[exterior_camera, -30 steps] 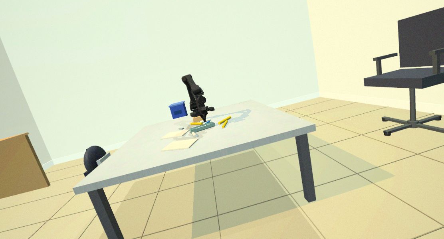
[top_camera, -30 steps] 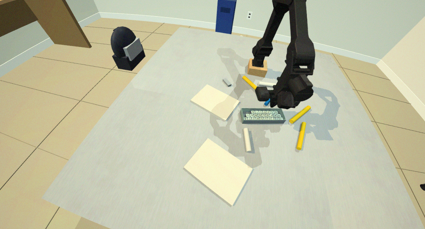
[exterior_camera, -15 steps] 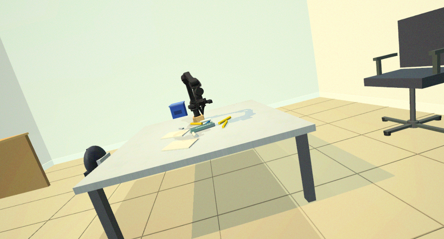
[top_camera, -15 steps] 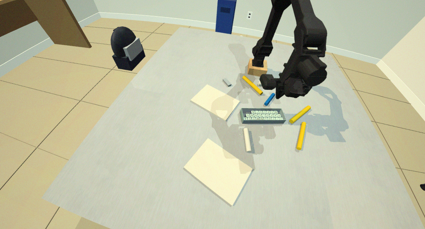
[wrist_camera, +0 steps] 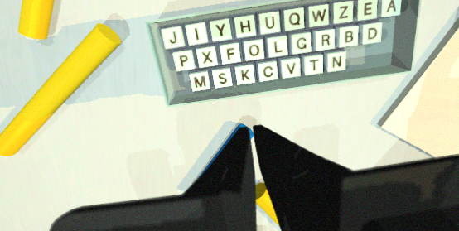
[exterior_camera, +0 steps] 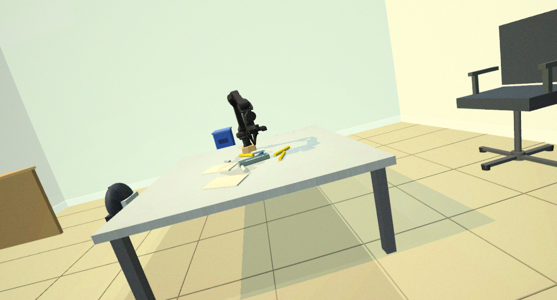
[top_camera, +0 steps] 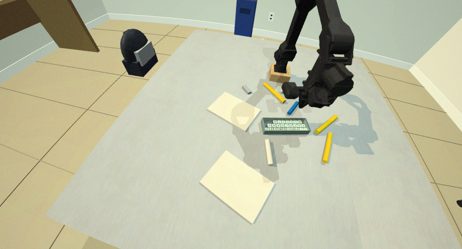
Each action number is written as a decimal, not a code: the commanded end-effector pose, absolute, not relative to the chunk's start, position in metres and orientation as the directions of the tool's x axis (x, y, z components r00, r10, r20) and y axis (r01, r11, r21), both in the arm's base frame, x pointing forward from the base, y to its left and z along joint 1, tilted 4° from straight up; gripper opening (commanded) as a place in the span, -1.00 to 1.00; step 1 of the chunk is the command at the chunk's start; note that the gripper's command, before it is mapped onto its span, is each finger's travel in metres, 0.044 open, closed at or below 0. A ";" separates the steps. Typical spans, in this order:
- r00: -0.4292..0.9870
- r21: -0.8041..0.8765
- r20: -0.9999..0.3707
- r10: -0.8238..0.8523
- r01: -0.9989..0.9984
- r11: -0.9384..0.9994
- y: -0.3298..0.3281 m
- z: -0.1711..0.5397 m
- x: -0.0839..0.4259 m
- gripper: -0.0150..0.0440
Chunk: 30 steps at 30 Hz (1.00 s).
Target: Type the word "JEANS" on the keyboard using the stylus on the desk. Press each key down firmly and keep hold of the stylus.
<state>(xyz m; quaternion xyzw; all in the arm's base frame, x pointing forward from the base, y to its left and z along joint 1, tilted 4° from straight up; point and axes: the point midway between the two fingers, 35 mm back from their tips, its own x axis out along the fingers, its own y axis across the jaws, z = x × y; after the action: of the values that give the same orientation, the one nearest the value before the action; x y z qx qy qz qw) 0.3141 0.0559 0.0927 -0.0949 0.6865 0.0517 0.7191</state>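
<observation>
The keyboard (top_camera: 286, 132) (exterior_camera: 255, 161) (wrist_camera: 402, 43) is a grey-green tray of white letter keys. In the wrist view, J (wrist_camera: 173, 36) is at its top left, E (wrist_camera: 367, 10) and A (wrist_camera: 391, 6) at its top right, S (wrist_camera: 222, 78) and N (wrist_camera: 336, 61) in the lowest row. A blue stick (top_camera: 292, 108) (exterior_camera: 261, 153) (wrist_camera: 243, 126), seemingly the stylus, lies on the desk beside the keyboard. My gripper (wrist_camera: 251, 134) is shut and empty, with only a thin gap between the fingers. Its tips appear over one end of the blue stick and hide most of it.
Yellow sticks (top_camera: 274, 92) (top_camera: 326, 124) (top_camera: 327, 147) (wrist_camera: 60, 90) lie around the keyboard. A white stick (top_camera: 269, 152) lies in front of it. Two cream pads (top_camera: 222, 106) (top_camera: 237, 189) and a small grey block (top_camera: 246, 89) are left of these in the top view.
</observation>
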 end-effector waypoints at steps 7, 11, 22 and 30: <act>0.052 -0.065 -0.997 -0.056 -0.205 0.977 0.056 0.093 0.314 -0.40; 0.025 -0.049 -0.999 -0.043 -0.338 0.940 0.056 0.089 0.310 -0.05; -0.173 0.181 -0.983 0.059 -0.965 0.190 0.061 0.067 0.275 0.02; -0.306 0.191 -0.942 0.141 -0.830 -0.525 0.066 0.057 0.250 0.02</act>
<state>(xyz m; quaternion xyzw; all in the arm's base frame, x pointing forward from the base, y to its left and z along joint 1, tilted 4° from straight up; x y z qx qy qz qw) 0.2731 0.0630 0.0668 -0.4199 0.5449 0.5429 0.4817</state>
